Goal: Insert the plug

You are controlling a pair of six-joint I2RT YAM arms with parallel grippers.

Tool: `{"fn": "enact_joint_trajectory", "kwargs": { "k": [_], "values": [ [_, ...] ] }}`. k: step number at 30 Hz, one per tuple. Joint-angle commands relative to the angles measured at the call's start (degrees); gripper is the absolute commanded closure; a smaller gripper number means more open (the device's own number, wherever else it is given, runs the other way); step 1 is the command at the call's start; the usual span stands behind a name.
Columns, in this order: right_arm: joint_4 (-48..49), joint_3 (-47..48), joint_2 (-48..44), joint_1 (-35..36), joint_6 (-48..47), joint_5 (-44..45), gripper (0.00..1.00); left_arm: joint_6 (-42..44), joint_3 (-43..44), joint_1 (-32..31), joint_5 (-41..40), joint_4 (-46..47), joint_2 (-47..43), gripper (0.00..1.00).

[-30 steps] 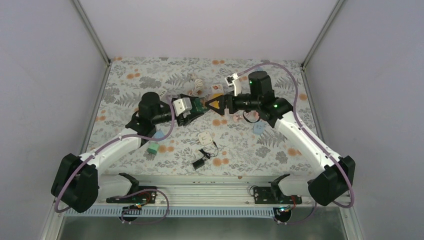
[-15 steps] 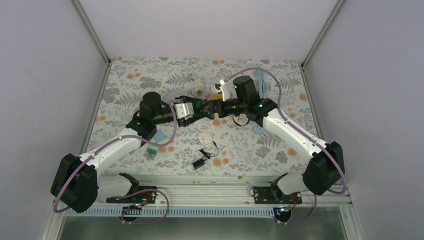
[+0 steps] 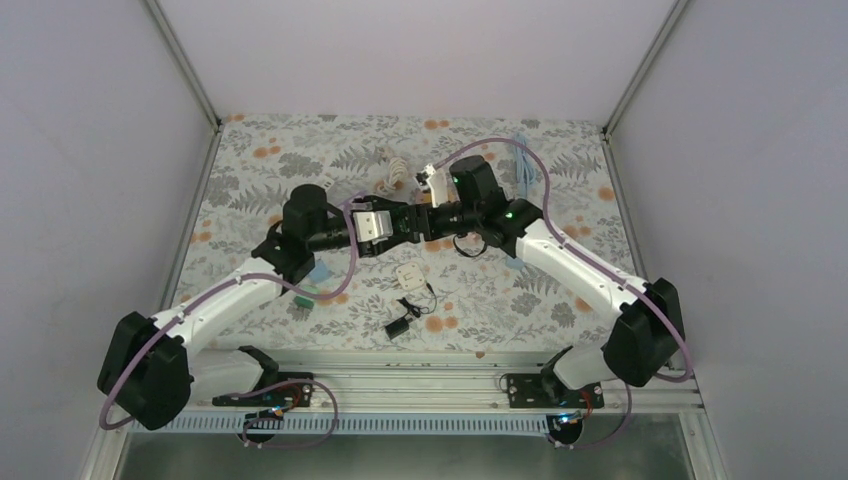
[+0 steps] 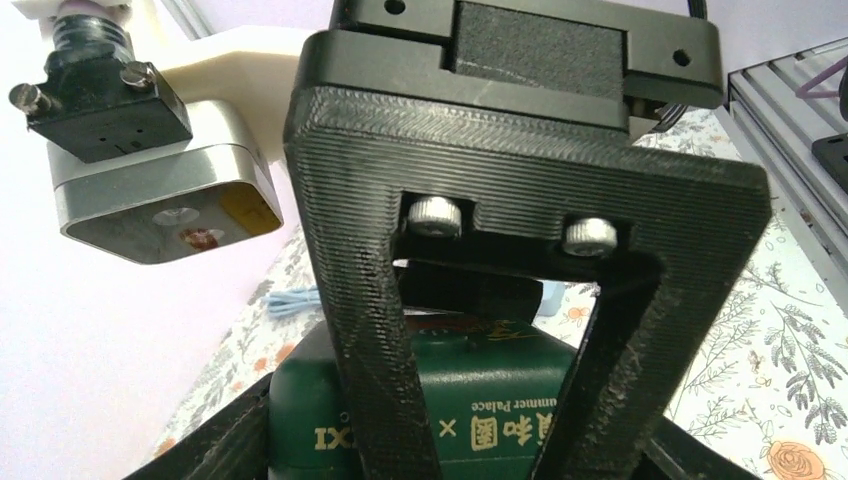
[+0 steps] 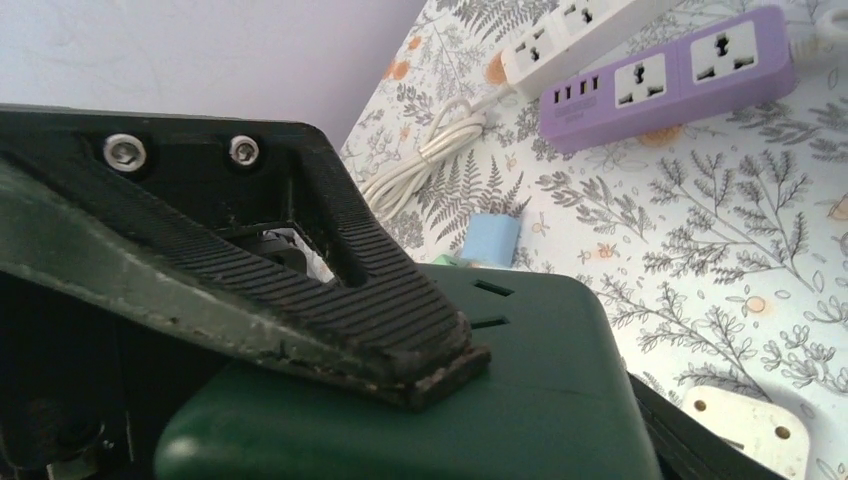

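Mid-table, above floral cloth (image 3: 300, 160): left gripper (image 3: 397, 223) clamps green adapter (image 5: 450, 430); right gripper (image 3: 416, 219) pinches same adapter, pad on top.

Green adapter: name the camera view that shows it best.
Right wrist: the green adapter fills the foreground, its top and two slots plain, one black jaw across it. Left wrist shows only its printed face behind a black jaw. Top external hides nearly all of it between the arms' jaws.

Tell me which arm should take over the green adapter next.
Right, probably. The left gripper clamps the green adapter above the table, and the right gripper has one finger lying on its top face, so closing there looks like the shortest move.
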Motion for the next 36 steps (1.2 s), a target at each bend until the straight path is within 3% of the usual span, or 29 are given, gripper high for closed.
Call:
{"fn": "enact_joint_trajectory", "kwargs": {
  "k": [1,3,4,5,13,16,19,22,26,36],
  "values": [
    [1.0,0.2,-2.3,-0.1,2.8,6.3,0.45,3.0,0.8,-0.7,1.2,2.0,-3.5,0.39],
    [1.1,0.0,-3.1,-0.2,3.1,7.2,0.56,2.6,-0.2,-0.7,0.1,3.1,-4.3,0.22],
    [1.1,0.1,-3.5,-0.2,3.1,7.7,0.60,2.2,-0.8,-0.7,-0.7,3.9,-4.8,0.06],
    [1.1,0.1,-4.1,-0.2,2.8,8.0,0.62,1.5,-1.3,-0.7,-1.5,4.9,-5.3,0.01],
    [-2.8,-0.1,-6.6,-3.9,-1.2,17.2,0.62,-8.2,-3.7,-0.7,-15.2,10.8,-11.7,0.00],
    [-5.7,-0.3,-7.0,-6.1,-2.5,20.5,0.62,-17.9,-2.3,-0.7,-27.7,9.0,-15.7,0.00],
    [-8.9,-0.5,-8.0,-8.5,-3.3,25.4,0.61,-34.3,2.9,0.1,-47.5,-3.3,-18.8,0.00],
    [-12.1,-1.1,-9.2,-10.8,-4.1,29.6,0.60,-44.2,9.2,2.9,-58.7,-20.7,-19.0,0.00],
    [-16.8,-2.1,-9.4,-15.2,-3.5,32.8,0.59,-45.8,9.1,5.5,-61.7,-29.4,-21.3,0.00],
    [-20.9,-10.4,-10.7,-22.8,-2.3,39.4,0.58,-43.3,4.2,5.6,-56.8,-27.9,-28.2,0.00]
  ]
}}
